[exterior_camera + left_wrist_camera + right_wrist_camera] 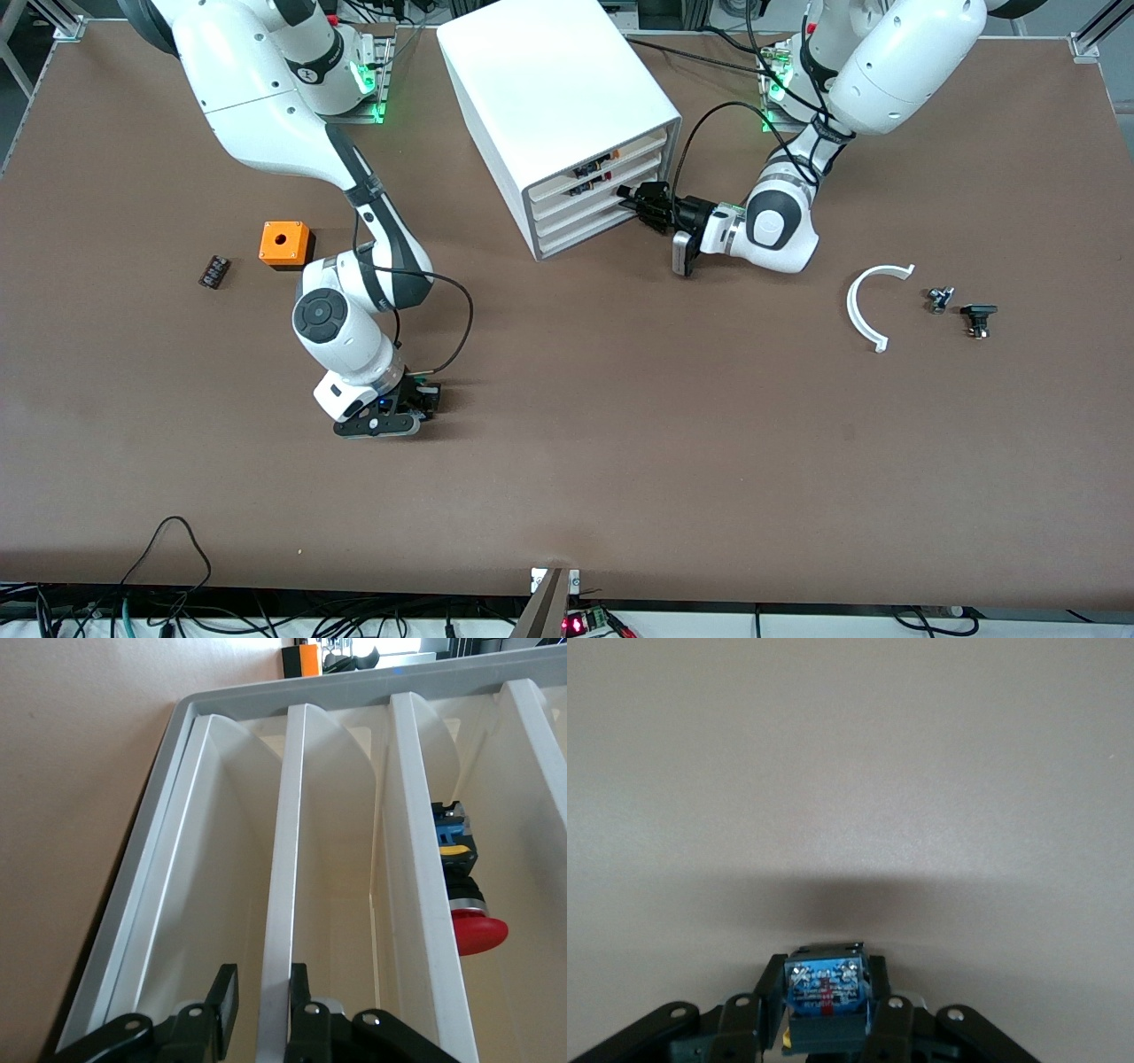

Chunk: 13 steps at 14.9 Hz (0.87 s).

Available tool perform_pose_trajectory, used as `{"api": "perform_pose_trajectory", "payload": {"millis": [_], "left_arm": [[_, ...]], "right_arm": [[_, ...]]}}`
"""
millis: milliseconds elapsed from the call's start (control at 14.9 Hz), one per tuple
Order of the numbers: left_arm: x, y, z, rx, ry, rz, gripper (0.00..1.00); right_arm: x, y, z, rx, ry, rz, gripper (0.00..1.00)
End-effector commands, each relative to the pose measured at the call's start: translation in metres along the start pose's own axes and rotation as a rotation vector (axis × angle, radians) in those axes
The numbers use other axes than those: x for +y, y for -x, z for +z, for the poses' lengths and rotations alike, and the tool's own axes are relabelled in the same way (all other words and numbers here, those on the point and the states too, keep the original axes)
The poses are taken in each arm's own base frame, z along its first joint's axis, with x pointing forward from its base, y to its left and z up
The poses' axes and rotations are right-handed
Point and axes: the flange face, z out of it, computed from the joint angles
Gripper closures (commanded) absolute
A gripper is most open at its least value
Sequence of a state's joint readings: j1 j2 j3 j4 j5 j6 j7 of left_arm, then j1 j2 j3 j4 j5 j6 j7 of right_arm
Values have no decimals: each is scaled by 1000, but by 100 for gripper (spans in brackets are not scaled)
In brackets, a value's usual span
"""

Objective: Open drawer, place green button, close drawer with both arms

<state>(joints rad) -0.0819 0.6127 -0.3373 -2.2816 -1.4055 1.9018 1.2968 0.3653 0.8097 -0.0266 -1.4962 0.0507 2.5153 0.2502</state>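
Observation:
The white cabinet [549,89] stands at the back middle of the table with its drawers pushed in. My left gripper [634,206] is at the cabinet's front. In the left wrist view it [260,999] is open and its fingers straddle the front lip of a lower drawer [276,930]; one finger [298,992] touches the lip. My right gripper [415,405] is low over the table, nearer the front camera than the cabinet. It [826,994] is shut on the button [824,988]. Only the button's blue-grey block base shows; its cap is hidden.
An orange cube [284,244] and a small black part [213,271] lie toward the right arm's end. A white curved piece [864,306] and two small dark parts [939,299] [978,317] lie toward the left arm's end. A red mushroom button [477,935] sits in an upper drawer.

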Motion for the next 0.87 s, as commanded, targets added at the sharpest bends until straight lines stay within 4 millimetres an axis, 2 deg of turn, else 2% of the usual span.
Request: {"api": "perform_pose_trajectory", "payload": {"millis": [0,201,335,536,670,804], "left_arm": [[1,-1,3,25,4,26,100],[4,-11,-6,44,2,35,100],[8,-30,-23,70,-11,60,100],[14,-69,-65,97,-63,87,100],[20,-89,-92,89,-114,53,100],[23,-106,-117,77,-165,51,100]], "right_arm": [[-7,-24,-29,-30,25,-2,100],[-5,-34,-54,-74,49,25,100],[-8,-40,-77,-105,57,30,100],[-14,-45,-111,-156,76,89,100],[-25,-49,-137,-183,86,128,100],[-38,-47,-154,-210,100,186,100]]}}
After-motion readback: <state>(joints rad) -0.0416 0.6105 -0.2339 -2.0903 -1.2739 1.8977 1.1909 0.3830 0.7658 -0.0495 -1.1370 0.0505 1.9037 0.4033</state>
